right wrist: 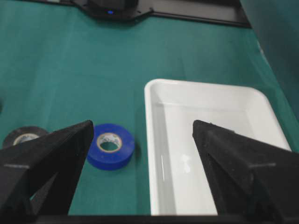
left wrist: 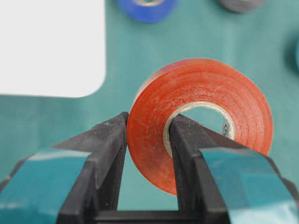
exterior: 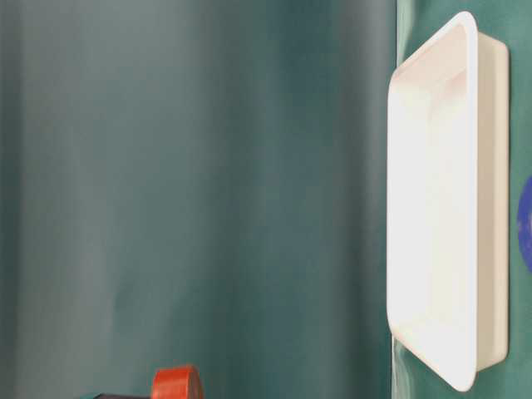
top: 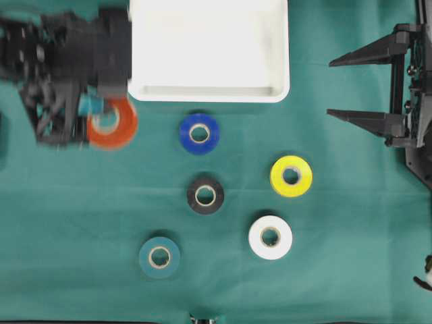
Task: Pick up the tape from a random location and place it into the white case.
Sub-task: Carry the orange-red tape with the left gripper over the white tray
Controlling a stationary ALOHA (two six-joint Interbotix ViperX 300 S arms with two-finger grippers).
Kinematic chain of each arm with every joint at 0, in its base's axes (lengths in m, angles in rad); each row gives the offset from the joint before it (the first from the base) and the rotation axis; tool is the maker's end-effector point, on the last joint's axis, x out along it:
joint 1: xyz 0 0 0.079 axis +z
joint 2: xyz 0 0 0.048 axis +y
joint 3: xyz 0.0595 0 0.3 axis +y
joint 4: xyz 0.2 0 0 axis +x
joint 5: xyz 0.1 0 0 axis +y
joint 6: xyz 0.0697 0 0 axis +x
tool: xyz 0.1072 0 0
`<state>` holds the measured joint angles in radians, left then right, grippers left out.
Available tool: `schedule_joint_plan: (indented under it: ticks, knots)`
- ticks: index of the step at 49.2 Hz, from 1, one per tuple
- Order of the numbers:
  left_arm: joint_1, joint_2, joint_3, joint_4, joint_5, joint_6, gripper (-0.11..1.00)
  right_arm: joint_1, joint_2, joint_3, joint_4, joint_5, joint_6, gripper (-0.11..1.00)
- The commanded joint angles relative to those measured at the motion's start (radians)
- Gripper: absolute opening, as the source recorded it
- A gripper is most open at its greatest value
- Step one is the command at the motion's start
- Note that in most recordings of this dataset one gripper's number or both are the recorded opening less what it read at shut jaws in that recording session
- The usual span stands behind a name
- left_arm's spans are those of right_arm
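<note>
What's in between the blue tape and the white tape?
In the overhead view, the black tape sits roughly between the blue tape and the white tape, a little off the straight line; the rest is bare green cloth.

No writing can be read anywhere in these views. Some printing shows on the pale cardboard core of the orange-red roll of glossy plastic tape (left wrist: 201, 107), where a small dark mark sits on the inner wall at the right in the left wrist view, too small and blurred to make out. The blue roll of tape (right wrist: 111, 145) has faint grey marks on its core in the right wrist view, equally illegible.
</note>
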<state>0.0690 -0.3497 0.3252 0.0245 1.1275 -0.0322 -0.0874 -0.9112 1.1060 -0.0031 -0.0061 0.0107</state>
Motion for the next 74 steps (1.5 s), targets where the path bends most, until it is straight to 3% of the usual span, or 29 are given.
schedule_joint_plan:
  ticks: [1, 22, 47, 54, 65, 74]
  knots:
    - [0.057, -0.026, -0.009, 0.002, 0.002, 0.003, 0.22, 0.0, 0.006, -0.028, 0.0, -0.005, 0.002, 0.9]
    - [0.282, -0.052, 0.009, 0.002, 0.014, 0.006, 0.22, 0.0, 0.006, -0.029, 0.0, 0.008, 0.002, 0.9]
    - [0.29, -0.002, -0.018, 0.002, -0.04, 0.008, 0.22, -0.002, 0.009, -0.029, 0.0, 0.008, 0.0, 0.9]
    - [0.29, 0.06, -0.063, 0.002, -0.069, 0.012, 0.22, -0.002, 0.017, -0.029, 0.0, 0.008, 0.0, 0.9]
    - [0.29, 0.181, -0.161, -0.003, -0.106, 0.089, 0.22, 0.0, 0.02, -0.029, 0.0, 0.005, 0.0, 0.9]
    - [0.287, 0.27, -0.247, -0.005, -0.152, 0.114, 0.22, 0.0, 0.02, -0.031, 0.0, 0.005, 0.0, 0.9]
